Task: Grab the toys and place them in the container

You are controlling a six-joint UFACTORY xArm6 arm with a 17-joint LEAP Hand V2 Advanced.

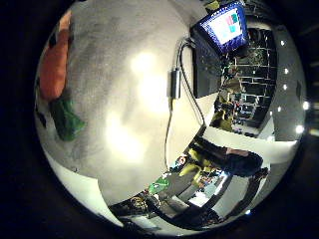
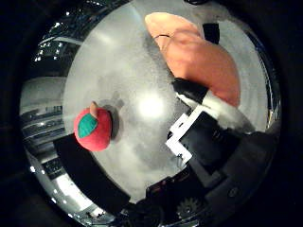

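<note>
The table (image 2: 128, 71) is a mottled grey with pale glare patches. On it, one plush toy (image 2: 93, 128) is red with a teal leaf patch and a tan stem, and another toy (image 2: 199, 56) is orange-salmon, with green leaves (image 1: 64, 118) at one end. The hand (image 2: 203, 137) shows black and white parts, and the laptop (image 1: 219, 35) is dark with a bright blue-framed screen.

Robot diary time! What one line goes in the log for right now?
hand: over table | orange plush toy: beside fingers, grip unclear | red apple toy: on table, untouched | container: not seen
</note>
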